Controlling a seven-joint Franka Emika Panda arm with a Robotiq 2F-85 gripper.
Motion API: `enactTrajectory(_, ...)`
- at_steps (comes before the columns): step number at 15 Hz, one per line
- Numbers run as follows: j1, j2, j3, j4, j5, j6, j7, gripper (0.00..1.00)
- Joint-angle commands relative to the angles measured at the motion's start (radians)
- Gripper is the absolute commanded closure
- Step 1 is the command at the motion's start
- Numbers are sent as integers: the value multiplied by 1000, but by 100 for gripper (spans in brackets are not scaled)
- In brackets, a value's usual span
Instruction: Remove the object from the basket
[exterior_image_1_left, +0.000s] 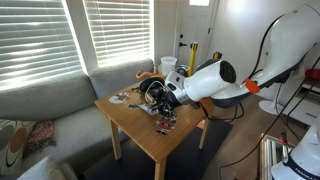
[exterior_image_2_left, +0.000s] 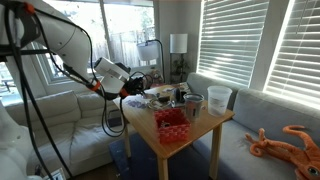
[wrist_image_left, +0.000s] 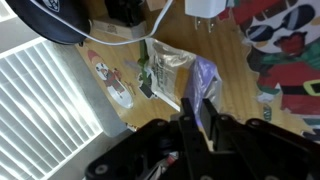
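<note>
Sunlit blinds (exterior_image_1_left: 40, 40) and a grey couch (exterior_image_1_left: 50, 110) frame the scene, and in the middle stands a small wooden table (exterior_image_2_left: 205, 124), cluttered on top. And there's the red basket (exterior_image_2_left: 172, 122), sitting low on the tabletop near one edge. What lies inside it is too small to make out.

Beyond the basket, at the table's corner, stands a clear plastic cup (exterior_image_2_left: 219, 97), well apart from it. The white arm reaches in over the table, and its gripper (exterior_image_2_left: 140, 83) hangs over the side of the tabletop away from the basket, not touching it. In both exterior views the gripper (exterior_image_1_left: 158, 95) is just a dark shape above the clutter.

Now the wrist view: the gripper (wrist_image_left: 200, 102) points down at plastic wrapping on the table, with two dark fingers (wrist_image_left: 188, 115) standing close side by side. It's blurred, and though the jaws are slightly open, I cannot tell whether they're pinching anything. Right at the tips lies a purple wrapper (wrist_image_left: 205, 72), with a clear packet (wrist_image_left: 165, 68) beside it. The basket is not in this view.
</note>
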Motion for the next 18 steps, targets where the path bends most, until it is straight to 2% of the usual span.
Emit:
enactTrajectory(1, 4, 21, 6, 22, 75, -35, -62, 53)
enactTrajectory(2, 155, 3, -144, 2, 187, -41, -140, 45)
enactTrajectory(3, 177, -9, -160, -12, 270, -72, -192, 38)
enactTrajectory(4, 86, -22, -62, -24, 354, -112, -241, 32)
enactTrajectory(5, 234, -25, -199, -31, 437, -173, -272, 24)
enactTrajectory(8, 300, -65, -250, -26, 677, -328, -361, 3)
enactTrajectory(13, 366, -241, -336, 3, 1039, -613, -535, 0)
enactTrajectory(15, 375, -322, -373, 34, 1118, -782, -588, 0)
enactTrajectory(16, 353, -360, -371, 49, 1145, -861, -606, 0)
enactTrajectory(18, 362, -419, -432, 91, 1169, -1016, -630, 0)
